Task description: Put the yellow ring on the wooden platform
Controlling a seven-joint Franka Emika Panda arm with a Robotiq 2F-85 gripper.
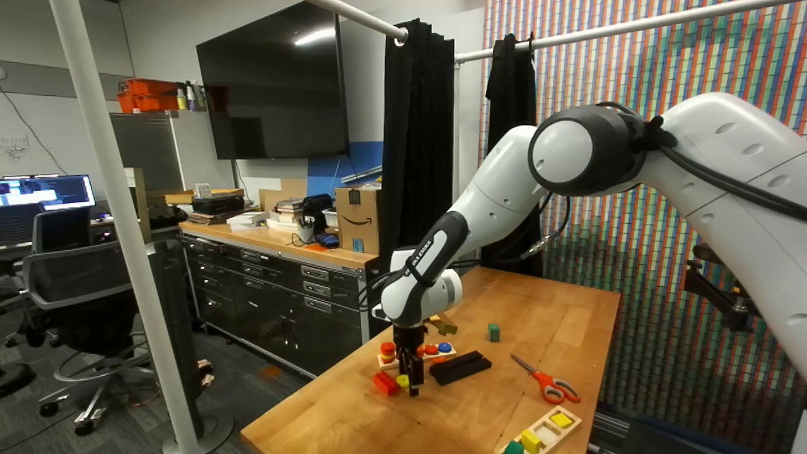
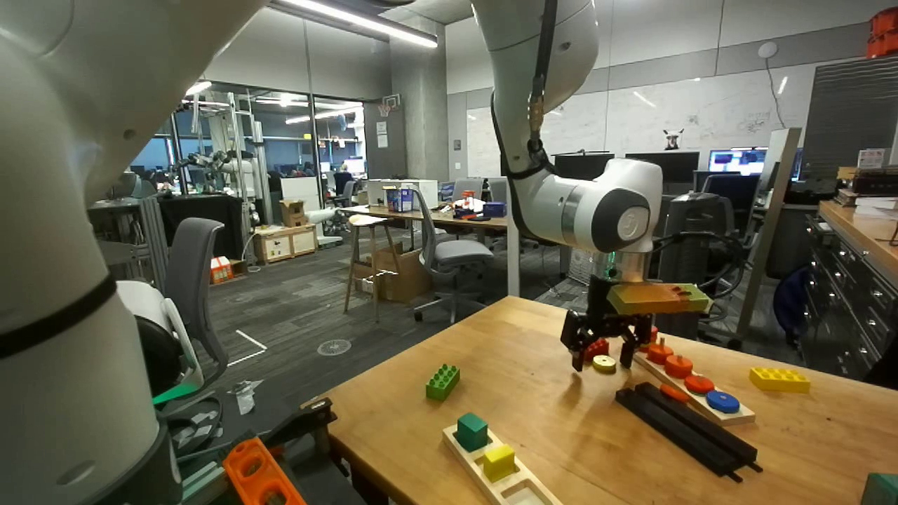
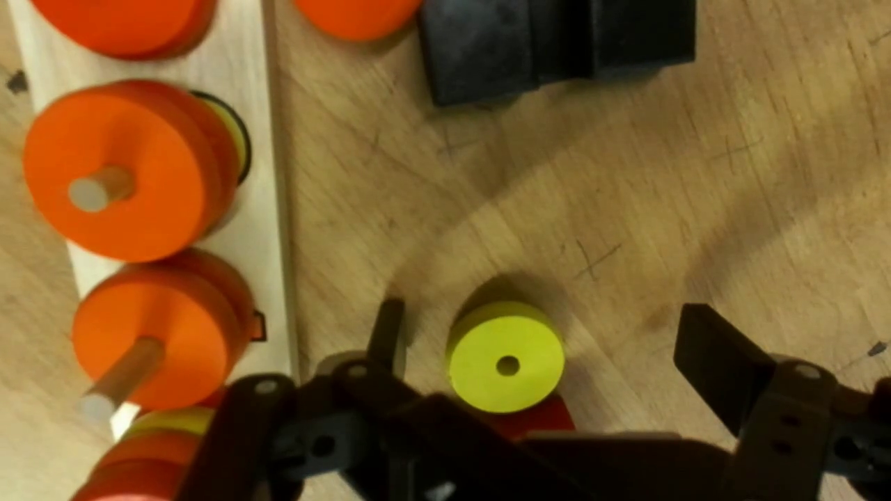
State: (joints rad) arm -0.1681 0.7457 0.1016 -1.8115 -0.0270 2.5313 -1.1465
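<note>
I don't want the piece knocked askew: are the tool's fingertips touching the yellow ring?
Apart. The wrist view shows bare table between the yellow ring and the fingertips on either side, so neither one makes contact.

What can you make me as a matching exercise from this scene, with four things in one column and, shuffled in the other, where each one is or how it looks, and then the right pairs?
Things
1. yellow ring
2. scissors
3. blue disc
4. large screen

Places and looks
A. above the drawer cabinet
B. at one end of the row on the wooden platform
C. seen between the open fingers in the wrist view
D. orange-handled, lying on the table

Right pairs: 1-C, 2-D, 3-B, 4-A
</note>
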